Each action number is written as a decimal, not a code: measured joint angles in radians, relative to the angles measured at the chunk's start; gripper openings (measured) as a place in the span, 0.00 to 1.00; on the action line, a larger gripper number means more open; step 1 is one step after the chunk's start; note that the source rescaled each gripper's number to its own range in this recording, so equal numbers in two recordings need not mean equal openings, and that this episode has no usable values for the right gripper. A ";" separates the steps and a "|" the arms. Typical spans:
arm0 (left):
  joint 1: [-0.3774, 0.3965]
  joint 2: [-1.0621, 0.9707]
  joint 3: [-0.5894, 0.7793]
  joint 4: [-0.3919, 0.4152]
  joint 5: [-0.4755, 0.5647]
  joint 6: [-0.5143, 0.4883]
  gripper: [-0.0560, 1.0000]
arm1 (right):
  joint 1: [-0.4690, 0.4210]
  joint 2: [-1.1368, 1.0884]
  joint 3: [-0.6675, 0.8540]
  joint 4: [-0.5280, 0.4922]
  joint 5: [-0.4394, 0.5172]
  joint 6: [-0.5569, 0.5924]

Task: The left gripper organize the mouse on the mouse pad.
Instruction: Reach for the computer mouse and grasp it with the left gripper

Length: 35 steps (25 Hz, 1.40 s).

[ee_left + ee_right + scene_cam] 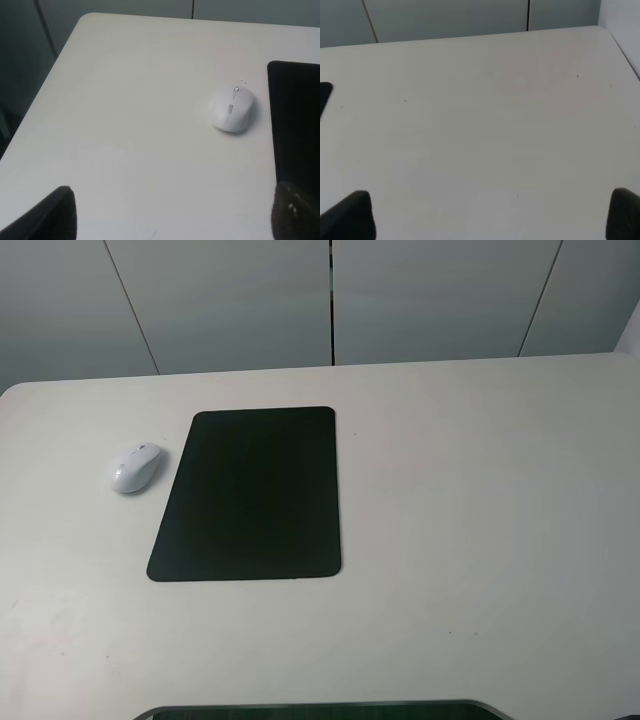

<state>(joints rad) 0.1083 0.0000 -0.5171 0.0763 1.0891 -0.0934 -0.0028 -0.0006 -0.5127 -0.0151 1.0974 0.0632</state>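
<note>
Left wrist footage: the mouse (232, 109) is being shown on the table (125, 125), just beside the mouse pad (295, 120); the left gripper (172, 214) is being held wide open and empty, seemingly readied for approach.

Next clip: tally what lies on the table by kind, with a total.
mouse: 1
mouse pad: 1
Total: 2
</note>
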 joint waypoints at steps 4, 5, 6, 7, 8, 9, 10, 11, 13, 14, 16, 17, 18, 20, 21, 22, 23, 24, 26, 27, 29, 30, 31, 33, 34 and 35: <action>0.000 0.000 0.000 0.000 0.000 0.000 1.00 | 0.000 0.000 0.000 0.000 0.000 0.000; 0.000 0.000 0.000 0.000 0.000 0.000 1.00 | 0.000 0.000 0.000 0.000 0.000 0.000; 0.000 0.000 0.000 0.000 0.000 0.000 1.00 | 0.000 0.000 0.000 0.000 0.000 0.000; 0.000 0.000 0.000 0.000 0.000 0.000 1.00 | 0.000 0.000 0.000 0.000 0.000 0.000; 0.000 0.000 0.000 0.000 0.000 0.000 1.00 | 0.000 0.000 0.000 0.000 0.000 0.000; 0.000 0.000 0.000 0.000 0.000 0.000 1.00 | 0.000 0.000 0.000 0.000 0.000 0.000; 0.000 0.000 0.000 0.000 0.000 0.000 1.00 | 0.000 0.000 0.000 0.000 0.000 0.000; 0.000 0.000 0.000 0.000 0.000 0.000 1.00 | 0.000 0.000 0.000 0.000 0.000 0.000; 0.000 0.000 0.000 0.000 0.000 0.000 1.00 | 0.000 0.000 0.000 0.000 0.000 0.000; 0.000 0.000 0.000 0.000 0.000 0.000 1.00 | 0.000 0.000 0.000 0.000 0.000 0.000; 0.000 0.000 0.000 0.000 0.000 0.000 1.00 | 0.000 0.000 0.000 0.000 0.000 0.000; 0.000 0.000 0.000 0.000 0.000 0.000 1.00 | 0.000 0.000 0.000 0.000 0.000 0.000; 0.000 0.000 0.000 0.000 0.000 0.000 1.00 | 0.000 0.000 0.000 0.000 0.000 0.000; 0.000 0.000 0.000 0.000 0.000 0.000 1.00 | 0.000 0.000 0.000 0.000 0.000 0.000; 0.000 0.000 0.000 0.000 0.000 0.000 1.00 | 0.000 0.000 0.000 0.000 0.000 0.000; 0.000 0.000 0.000 0.000 0.000 0.000 1.00 | 0.000 0.000 0.000 0.000 0.000 0.000; 0.000 0.000 0.000 0.000 0.000 0.000 1.00 | 0.000 0.000 0.000 0.000 0.000 0.000; 0.000 0.000 0.000 0.000 0.000 0.000 1.00 | 0.000 0.000 0.000 0.000 0.000 0.000; 0.000 0.000 0.000 -0.001 0.000 0.002 1.00 | 0.000 0.000 0.000 0.000 0.000 0.000; 0.000 0.000 0.000 -0.006 0.000 0.010 1.00 | 0.000 0.000 0.000 0.000 0.000 0.000; 0.000 0.000 0.000 -0.019 0.000 0.044 1.00 | 0.000 0.000 0.000 0.000 0.000 0.000; 0.000 0.000 0.000 -0.022 0.000 0.061 1.00 | 0.000 0.000 0.000 0.000 0.000 0.000; 0.000 0.000 0.000 -0.023 -0.004 0.074 1.00 | 0.000 0.000 0.000 0.000 0.000 0.000; 0.000 0.000 -0.017 -0.020 -0.018 0.087 1.00 | 0.000 0.000 0.000 0.000 0.000 0.000; 0.000 0.007 -0.029 -0.020 -0.024 0.093 1.00 | 0.000 0.000 0.000 0.000 0.000 0.000; 0.000 0.023 -0.047 -0.018 -0.031 0.093 1.00 | 0.000 0.000 0.000 0.000 0.000 0.000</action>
<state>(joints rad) 0.1083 0.0232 -0.5638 0.0585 1.0581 0.0000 -0.0028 -0.0006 -0.5127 -0.0151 1.0974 0.0632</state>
